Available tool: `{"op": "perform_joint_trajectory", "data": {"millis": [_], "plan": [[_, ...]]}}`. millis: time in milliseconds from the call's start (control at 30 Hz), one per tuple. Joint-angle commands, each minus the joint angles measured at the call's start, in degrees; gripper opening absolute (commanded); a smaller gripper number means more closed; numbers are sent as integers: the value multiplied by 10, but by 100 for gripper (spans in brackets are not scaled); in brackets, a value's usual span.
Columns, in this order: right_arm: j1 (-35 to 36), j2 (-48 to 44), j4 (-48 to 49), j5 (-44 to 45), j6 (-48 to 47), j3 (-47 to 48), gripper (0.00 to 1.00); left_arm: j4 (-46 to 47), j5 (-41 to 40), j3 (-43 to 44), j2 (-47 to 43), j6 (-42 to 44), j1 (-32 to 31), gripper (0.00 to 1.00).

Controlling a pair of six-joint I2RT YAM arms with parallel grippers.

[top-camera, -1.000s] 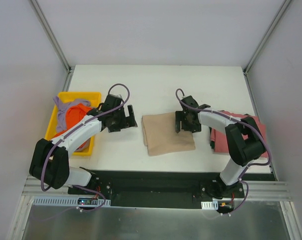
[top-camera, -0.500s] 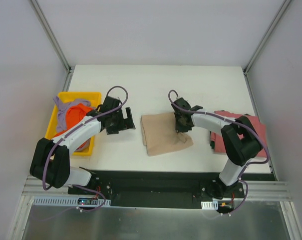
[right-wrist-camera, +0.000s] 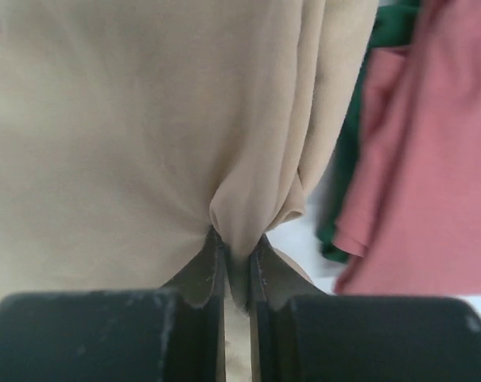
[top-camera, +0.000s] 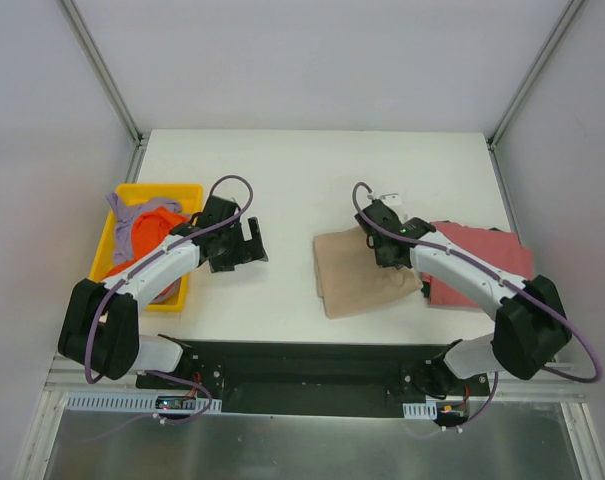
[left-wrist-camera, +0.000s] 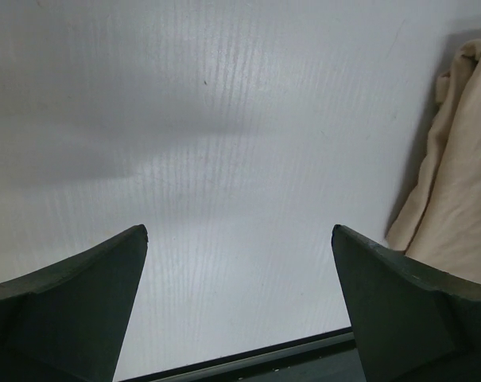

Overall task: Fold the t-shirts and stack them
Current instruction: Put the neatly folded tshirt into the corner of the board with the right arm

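Note:
A folded tan t-shirt lies right of the table's middle, its right edge meeting the dusty red t-shirt. My right gripper is shut on a pinch of the tan cloth at its right side. In the right wrist view the red shirt lies to the right, with a dark green cloth under it. My left gripper hangs open over bare table, its fingers wide apart, the tan shirt's edge to its right. Orange and purple t-shirts sit in the bin.
The yellow bin stands at the table's left edge. White walls with metal posts close in the table on three sides. A black rail runs along the near edge by the arm bases.
My right gripper closed on the tan t-shirt's right side and dragged the shirt rightwards, against the red shirt. The left gripper barely moved.

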Motion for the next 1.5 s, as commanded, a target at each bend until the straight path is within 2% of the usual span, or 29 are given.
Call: {"op": "perform_joint_trajectory", "data": {"millis": [0, 200, 400, 933, 1267, 1467], "plan": [[1, -69, -91, 145, 0, 4, 0, 5, 10, -5, -25, 6, 4, 99], [-3, -93, -156, 239, -38, 36, 0, 5, 2, -8, -33, 6, 4, 99], [-32, -116, -194, 258, -82, 69, 0, 3, 6, -7, -36, 10, 4, 99], [-103, -198, -199, 191, -190, 157, 0, -1, 3, -6, -38, 11, 4, 99], [-167, -201, -199, 131, -242, 232, 0, -2, -3, -5, -40, 13, 4, 99], [-204, -204, -205, 82, -257, 242, 0, -2, 3, -3, -32, 12, 4, 99]]}}
